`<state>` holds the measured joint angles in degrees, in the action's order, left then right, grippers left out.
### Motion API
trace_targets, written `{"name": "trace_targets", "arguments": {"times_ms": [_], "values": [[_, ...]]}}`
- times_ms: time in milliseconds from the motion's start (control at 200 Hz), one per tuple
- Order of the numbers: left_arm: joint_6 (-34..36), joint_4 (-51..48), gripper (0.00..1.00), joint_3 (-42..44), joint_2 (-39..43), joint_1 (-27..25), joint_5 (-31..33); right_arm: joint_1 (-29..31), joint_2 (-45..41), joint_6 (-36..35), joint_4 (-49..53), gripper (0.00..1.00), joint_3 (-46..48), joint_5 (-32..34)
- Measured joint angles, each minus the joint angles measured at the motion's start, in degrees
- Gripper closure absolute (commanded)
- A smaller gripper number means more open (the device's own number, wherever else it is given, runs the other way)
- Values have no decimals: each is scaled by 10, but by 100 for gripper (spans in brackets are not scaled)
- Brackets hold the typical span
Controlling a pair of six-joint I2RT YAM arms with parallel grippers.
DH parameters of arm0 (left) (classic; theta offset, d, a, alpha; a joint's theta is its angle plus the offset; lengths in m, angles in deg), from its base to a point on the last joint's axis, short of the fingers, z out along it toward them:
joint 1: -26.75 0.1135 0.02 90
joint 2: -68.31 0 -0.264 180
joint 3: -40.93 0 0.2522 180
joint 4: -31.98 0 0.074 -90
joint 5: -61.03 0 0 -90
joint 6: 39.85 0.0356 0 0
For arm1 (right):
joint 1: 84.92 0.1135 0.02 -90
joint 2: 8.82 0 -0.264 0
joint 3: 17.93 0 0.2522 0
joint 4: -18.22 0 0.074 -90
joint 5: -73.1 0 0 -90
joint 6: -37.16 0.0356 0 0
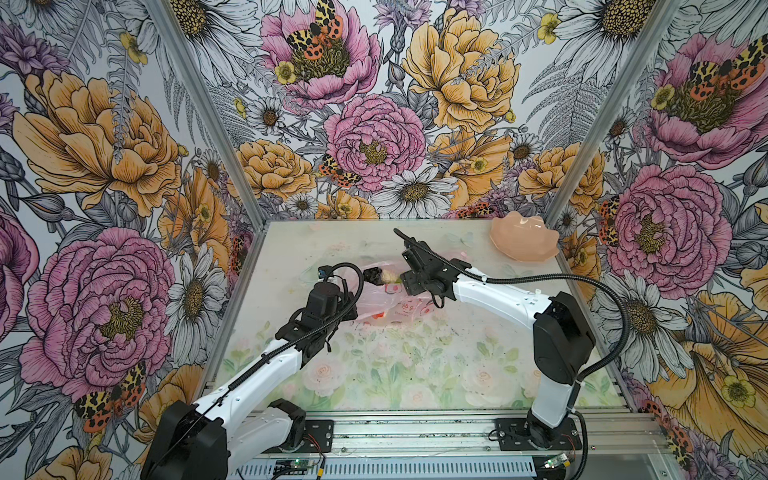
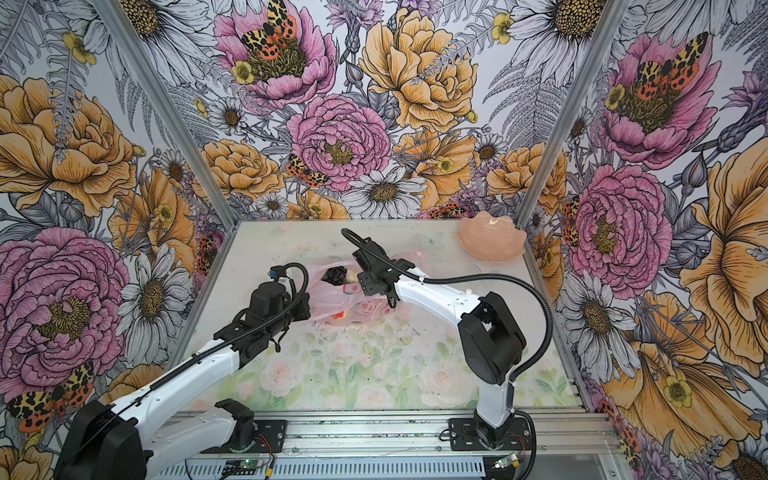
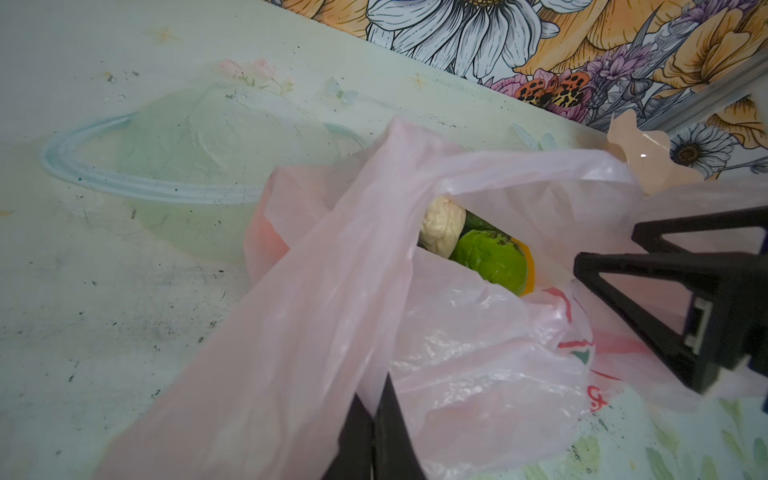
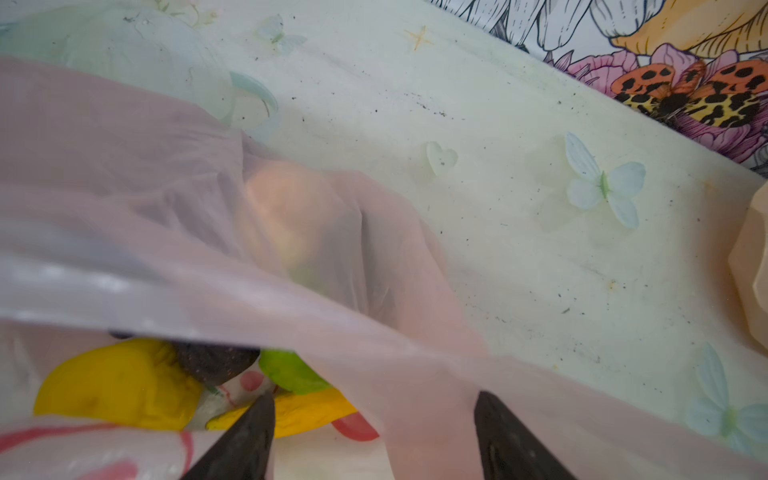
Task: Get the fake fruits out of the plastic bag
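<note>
L jaws pinch bag [image 3: 316,332], R jaws apart; floral tabletop [image 1: 374,374], wallpaper [image 1: 104,166].

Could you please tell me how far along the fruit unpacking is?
Done: nothing visibly out yet. The cream pear and green fruit sit inside the plastic bag. In hand: left claw pinches the bag film, right claw open at its mouth. Left: every fruit.

This looks like a robot test cell in a lab. Two arms [image 1: 266,365] are bolted to an aluminium rail [image 1: 415,436] at the near edge of the table [image 1: 415,365]. Metal frame posts [image 1: 205,104] hold flower wallpaper [image 1: 374,137], and a bare circuit board [image 1: 297,462] is visible.
</note>
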<state>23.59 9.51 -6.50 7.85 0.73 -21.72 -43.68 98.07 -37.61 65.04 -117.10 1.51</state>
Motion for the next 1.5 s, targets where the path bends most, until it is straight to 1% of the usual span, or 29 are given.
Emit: {"name": "trace_targets", "arguments": {"times_ms": [50,150,255,310,445,545,605,620,635,676,721,816,876,1026,1116,1236,1261,1296,1381,1406,1466,1501], "values": [[0,0,100,3,4,0,0,-2,13,-4,-1,10,-8,2],[0,0,100,6,8,0,0,-3,31,-7,-1,9,-15,9],[0,0,100,6,8,0,0,-7,44,-7,1,10,-19,11],[0,0,100,6,8,0,0,-12,55,-8,2,14,-26,11],[0,1,100,6,6,0,0,-27,89,-6,1,38,-53,11],[0,2,100,6,1,-1,0,-35,99,-3,1,67,-66,3],[0,1,100,6,-1,-1,0,-35,97,2,1,83,-71,-9],[0,0,100,6,-2,-1,0,-37,95,1,-1,84,-72,-15],[0,0,100,5,-2,-1,1,-37,93,1,-1,88,-72,-21],[0,-3,100,5,-2,-1,3,-38,83,-1,-3,94,-69,-38],[1,-5,100,2,-2,0,7,-38,63,3,-13,100,-56,-61],[2,-5,100,0,2,4,9,-38,-4,4,-30,100,-11,-103],[2,-5,100,0,10,11,9,-38,-64,6,-38,100,27,-128],[-1,8,100,-1,31,50,8,-37,-189,37,-89,100,136,-162],[-4,5,100,-16,5,66,4,-34,-220,61,-125,100,203,-168],[-5,-28,100,-63,-64,59,8,-24,-208,86,-145,100,254,-170],[-7,-42,92,-73,-75,54,14,-22,-204,91,-147,100,259,-170],[-10,-61,77,-84,-84,49,23,-19,-202,96,-150,100,265,-170],[-32,-116,58,-107,-87,37,42,-14,-204,104,-158,100,271,-170],[-40,-129,50,-111,-84,33,48,-12,-205,105,-161,100,271,-170],[-56,-166,34,-118,-65,19,68,-5,-210,105,-166,100,271,-167],[-66,-183,27,-121,-51,7,76,-1,-214,104,-169,100,271,-164]]}}
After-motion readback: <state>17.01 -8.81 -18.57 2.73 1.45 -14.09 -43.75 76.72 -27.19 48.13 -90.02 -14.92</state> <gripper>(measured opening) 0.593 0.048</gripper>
